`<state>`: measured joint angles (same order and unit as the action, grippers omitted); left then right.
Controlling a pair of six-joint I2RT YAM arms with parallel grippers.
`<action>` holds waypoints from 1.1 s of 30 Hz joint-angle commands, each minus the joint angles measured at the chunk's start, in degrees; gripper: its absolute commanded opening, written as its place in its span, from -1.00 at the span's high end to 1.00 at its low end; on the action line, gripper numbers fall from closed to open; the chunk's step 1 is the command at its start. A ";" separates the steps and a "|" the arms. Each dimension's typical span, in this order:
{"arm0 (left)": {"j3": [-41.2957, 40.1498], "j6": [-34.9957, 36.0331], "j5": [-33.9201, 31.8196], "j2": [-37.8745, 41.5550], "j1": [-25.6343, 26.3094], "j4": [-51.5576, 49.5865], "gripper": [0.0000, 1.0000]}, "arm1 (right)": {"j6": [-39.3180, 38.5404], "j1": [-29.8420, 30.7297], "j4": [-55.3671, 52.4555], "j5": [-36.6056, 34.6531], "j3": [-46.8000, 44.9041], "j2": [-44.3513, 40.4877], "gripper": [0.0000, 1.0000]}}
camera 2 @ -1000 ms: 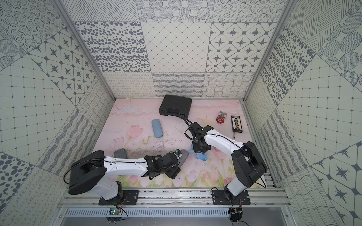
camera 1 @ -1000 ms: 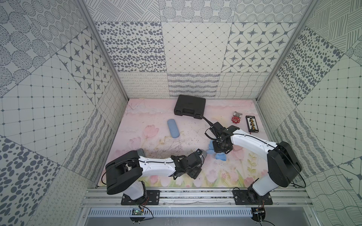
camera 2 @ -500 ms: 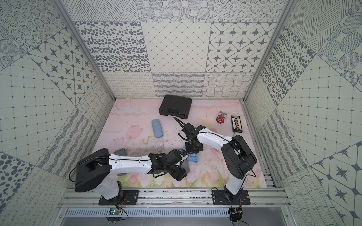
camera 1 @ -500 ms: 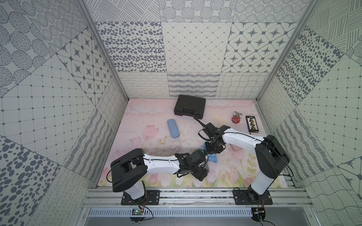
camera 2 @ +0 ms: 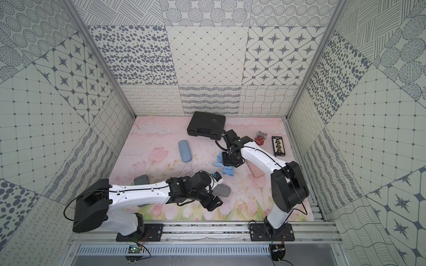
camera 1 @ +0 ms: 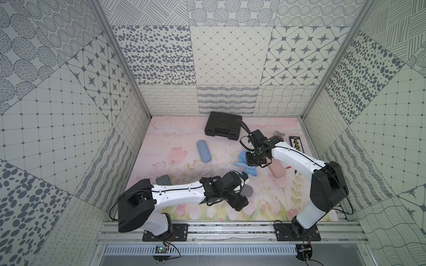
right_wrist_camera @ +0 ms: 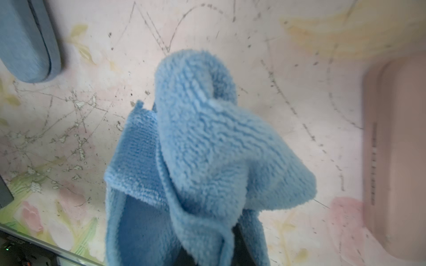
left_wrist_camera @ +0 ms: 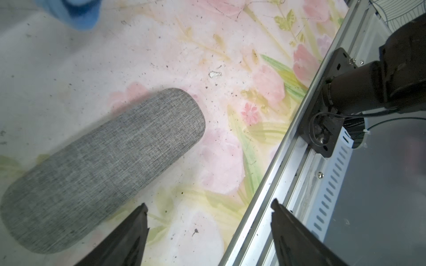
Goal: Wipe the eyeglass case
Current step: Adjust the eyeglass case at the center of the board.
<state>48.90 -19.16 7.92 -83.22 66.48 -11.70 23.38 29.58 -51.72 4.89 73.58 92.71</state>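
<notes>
A grey fabric eyeglass case (camera 1: 247, 191) (camera 2: 223, 191) (left_wrist_camera: 103, 165) lies flat on the floral mat near the front. My left gripper (camera 1: 239, 203) (camera 2: 213, 203) (left_wrist_camera: 208, 207) stands open just in front of it, over the mat's front edge, with nothing between its fingers. Farther back, my right gripper (camera 1: 253, 161) (camera 2: 231, 160) (right_wrist_camera: 207, 248) is shut on a fluffy blue cloth (camera 1: 250, 171) (camera 2: 228, 171) (right_wrist_camera: 207, 149). The cloth hangs down over the jaws and hides them, apart from a small dark bit.
A blue eyeglass case (camera 1: 203, 151) (right_wrist_camera: 25, 41) lies mid-left, a pink case (camera 1: 277, 171) (right_wrist_camera: 396, 156) beside the right arm, and another grey case (camera 1: 163, 179) at the left. A black tool case (camera 1: 223, 125), a red valve (camera 2: 258, 141) and a black board (camera 1: 296, 144) sit at the back. The metal rail (left_wrist_camera: 288, 161) runs along the front.
My right gripper swung the cloth toward the grey case, then drew back away from it. My left gripper opened a little wider and rose.
</notes>
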 commanded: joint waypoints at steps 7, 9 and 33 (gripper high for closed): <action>2.44 3.70 -0.72 -3.79 -12.21 -4.66 -0.78 | 9.41 0.53 -3.71 -2.76 -20.27 -14.52 1.00; 1.64 1.41 0.55 -4.21 -13.88 -1.99 -0.79 | 12.51 1.93 -4.49 -4.08 -23.56 -16.17 1.00; -17.98 -17.34 11.50 5.86 -13.31 15.69 -0.70 | 9.02 3.78 1.90 -3.41 -16.51 -2.42 1.00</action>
<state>31.33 -33.54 17.50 -79.90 52.25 2.52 37.19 34.87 -47.92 3.95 55.64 91.48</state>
